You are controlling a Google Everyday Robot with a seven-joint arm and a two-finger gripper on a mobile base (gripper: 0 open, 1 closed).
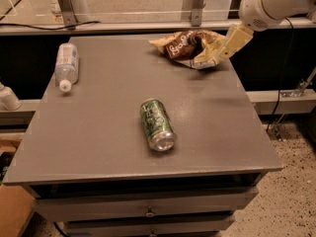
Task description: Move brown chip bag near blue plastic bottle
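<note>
Grey tabletop (98,132), far right corner: brown chip bag (177,46) against hand (211,57)

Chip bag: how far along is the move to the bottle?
Done: the hand is at the chip bag, at the far right edge of the table. In hand: the grasp; whether it holds the bag is unclear. Left: carrying the bag across to the bottle lying at the far left; the can lies mid-table.
</note>
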